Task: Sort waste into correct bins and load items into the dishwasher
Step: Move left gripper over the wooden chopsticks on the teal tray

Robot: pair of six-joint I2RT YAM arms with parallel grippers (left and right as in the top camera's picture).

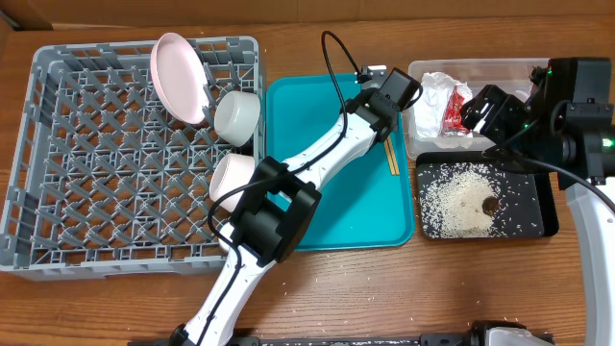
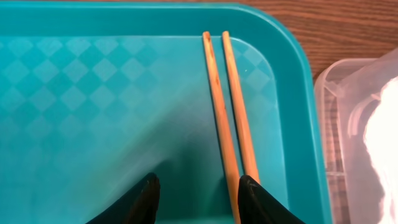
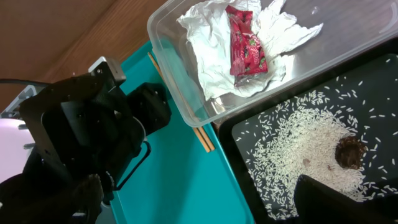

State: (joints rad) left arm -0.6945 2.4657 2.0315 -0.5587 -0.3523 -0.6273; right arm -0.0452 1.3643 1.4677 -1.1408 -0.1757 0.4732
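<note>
The chopsticks point(image 1: 391, 159) lie side by side at the right edge of the teal tray point(image 1: 356, 221). In the left wrist view the chopsticks point(image 2: 227, 106) run down to my open left gripper point(image 2: 199, 190); one stick lies between the fingers, close to the right fingertip. The left gripper point(image 1: 396, 120) hovers over the tray's far right corner. The clear tub point(image 1: 480, 69) holds the napkin point(image 3: 205, 43) and red wrapper point(image 3: 245, 46). The black tray point(image 1: 548, 207) holds rice point(image 3: 298, 143) and a brown lump point(image 3: 349, 152). My right gripper point(image 1: 480, 108) is open and empty above both bins.
The grey dish rack point(image 1: 58, 192) fills the left of the table, with the pink plate point(image 1: 180, 77) standing on edge and two whitish bowls point(image 1: 237, 117) point(image 1: 231, 178) along its right side. The left arm crosses the teal tray. The rice grains lie in the black tray.
</note>
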